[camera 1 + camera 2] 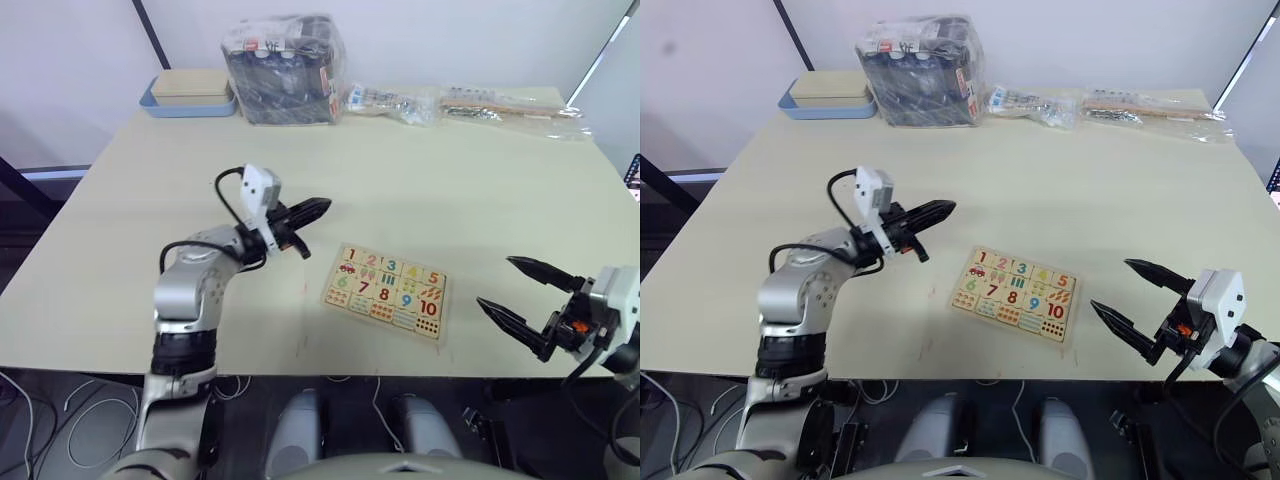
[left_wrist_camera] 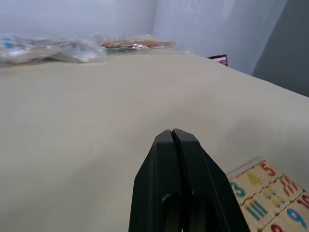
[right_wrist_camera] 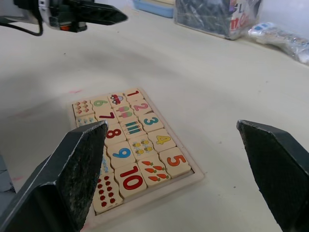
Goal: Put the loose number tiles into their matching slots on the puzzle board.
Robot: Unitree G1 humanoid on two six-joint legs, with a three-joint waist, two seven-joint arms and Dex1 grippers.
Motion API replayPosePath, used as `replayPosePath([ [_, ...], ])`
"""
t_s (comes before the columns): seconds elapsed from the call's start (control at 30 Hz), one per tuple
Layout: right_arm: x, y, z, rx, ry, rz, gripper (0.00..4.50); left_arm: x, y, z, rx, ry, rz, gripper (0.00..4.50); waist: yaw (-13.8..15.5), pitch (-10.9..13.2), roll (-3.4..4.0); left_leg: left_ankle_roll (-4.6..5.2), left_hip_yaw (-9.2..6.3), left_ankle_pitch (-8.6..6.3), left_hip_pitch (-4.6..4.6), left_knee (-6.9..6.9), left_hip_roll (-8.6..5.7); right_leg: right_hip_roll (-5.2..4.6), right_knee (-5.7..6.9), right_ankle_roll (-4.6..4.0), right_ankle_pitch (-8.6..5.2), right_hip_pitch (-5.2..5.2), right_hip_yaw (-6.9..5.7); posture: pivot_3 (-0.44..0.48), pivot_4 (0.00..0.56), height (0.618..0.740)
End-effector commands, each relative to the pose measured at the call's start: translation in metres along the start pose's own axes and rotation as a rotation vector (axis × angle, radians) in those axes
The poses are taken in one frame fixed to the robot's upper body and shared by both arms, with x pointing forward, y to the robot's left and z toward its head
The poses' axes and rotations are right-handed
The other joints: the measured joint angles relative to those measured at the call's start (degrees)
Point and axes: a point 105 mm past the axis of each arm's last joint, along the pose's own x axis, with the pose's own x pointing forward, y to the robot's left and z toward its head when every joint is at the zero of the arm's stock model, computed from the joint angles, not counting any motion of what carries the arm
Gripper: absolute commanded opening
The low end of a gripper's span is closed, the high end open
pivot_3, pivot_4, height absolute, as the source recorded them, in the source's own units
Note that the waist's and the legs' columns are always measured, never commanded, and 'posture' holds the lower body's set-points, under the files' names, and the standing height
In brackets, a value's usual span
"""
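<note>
Puzzle board (image 3: 137,145), number tiles (image 3: 149,121) 1–5 seated, digits 6–10 alongside

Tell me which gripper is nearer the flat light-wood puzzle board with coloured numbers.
Left, though only narrowly. The left gripper, fingers shut, hangs just off the flat light-wood puzzle board at its far-left corner. The right gripper, open, sits off the board's right edge across bare table.

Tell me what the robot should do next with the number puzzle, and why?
Probably just pull both arms back. The puzzle board already shows tiles 1 to 5 seated in its row, the left gripper is shut on nothing, and the right gripper hangs open beside the board.
</note>
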Motion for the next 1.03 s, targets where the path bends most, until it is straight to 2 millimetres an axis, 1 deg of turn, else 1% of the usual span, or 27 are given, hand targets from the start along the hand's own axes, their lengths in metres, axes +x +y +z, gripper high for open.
replayPosePath([
  [0.03,-0.003,-0.008,0.003,-0.003,-0.01,0.009,4.5,-0.026,0.004,0.002,0.013,-0.033,0.072,0.03,0.0,0.0,-0.01,0.0,0.02,0.0,0.01,0.0,0.0,0.0,0.01,0.0,0.0,0.0,0.02,0.0,0.15,0.74],
  [0.13,-0.01,-0.014,-0.004,0.002,0.009,-0.002,4.5,-0.044,0.001,-0.01,-0.02,-0.013,0.09,0.8,0.1,0.0,-0.03,0.0,0.02,0.0,0.0,-0.01,0.03,0.01,0.0,0.0,0.0,-0.01,0.01,0.0,0.15,0.74],
  [0.23,-0.021,-0.018,-0.012,0.018,0.035,-0.022,4.5,-0.061,-0.002,-0.021,-0.036,0.014,0.113,2.38,0.3,0.0,-0.02,0.0,0.02,0.0,-0.01,-0.01,0.03,-0.03,-0.02,-0.01,0.0,-0.01,0.0,0.0,0.15,0.74],
  [0.27,-0.025,-0.019,-0.015,0.023,0.05,-0.031,4.5,-0.068,-0.002,-0.026,-0.038,0.025,0.123,2.75,0.2,0.0,-0.01,0.0,0.02,0.0,0.0,-0.01,0.03,-0.03,-0.02,-0.01,0.0,-0.01,0.0,0.0,0.15,0.74],
  [0.3,-0.031,-0.019,-0.019,0.032,0.064,-0.04,4.5,-0.075,-0.002,-0.031,-0.043,0.042,0.137,3.4,0.2,0.0,0.0,0.0,0.02,0.0,0.01,-0.01,0.03,-0.03,-0.02,-0.01,0.0,-0.01,0.01,0.0,0.15,0.74],
  [0.37,-0.04,-0.02,-0.022,0.041,0.082,-0.058,4.5,-0.087,-0.001,-0.04,-0.05,0.071,0.162,4.0,-0.1,0.0,0.01,0.0,0.05,-0.01,0.02,-0.01,0.06,-0.03,-0.02,-0.01,0.0,-0.02,0.01,0.0,0.15,0.74],
  [0.4,-0.044,-0.021,-0.024,0.044,0.089,-0.069,4.5,-0.092,-0.001,-0.044,-0.057,0.082,0.173,4.41,-0.2,0.0,0.01,-0.01,0.12,-0.01,0.04,-0.05,0.08,-0.04,-0.02,-0.01,-0.01,-0.05,0.08,0.0,0.15,0.74],
  [0.53,-0.058,-0.022,-0.028,0.055,0.112,-0.103,4.5,-0.108,-0.002,-0.056,-0.067,0.12,0.224,4.41,-0.3,0.0,0.0,-0.01,0.34,-0.02,0.06,-0.11,0.2,-0.05,-0.03,0.0,0.0,-0.16,0.26,0.0,0.15,0.74],
  [0.63,-0.063,-0.022,-0.03,0.059,0.12,-0.115,4.5,-0.114,-0.002,-0.063,-0.056,0.153,0.255,4.41,-0.3,0.0,-0.03,-0.01,0.5,-0.03,0.11,-0.11,0.39,-0.09,-0.04,0.03,-0.01,-0.19,0.32,0.0,0.15,0.74],
  [0.83,-0.066,-0.02,-0.032,0.068,0.121,-0.12,4.5,-0.114,-0.002,-0.06,-0.071,0.143,0.27,4.41,-1.1,0.0,-0.02,-0.02,0.73,-0.04,0.12,-0.14,0.54,-0.12,-0.03,0.03,0.01,-0.37,0.41,0.0,0.15,0.74],
  [1.03,-0.065,-0.018,-0.032,0.075,0.116,-0.112,4.5,-0.113,-0.004,-0.06,-0.072,0.146,0.247,4.41,-1.6,0.0,-0.01,-0.02,0.84,-0.04,0.15,-0.38,0.54,-0.1,-0.04,0.01,0.01,-0.44,0.48,0.0,0.15,0.74],
])
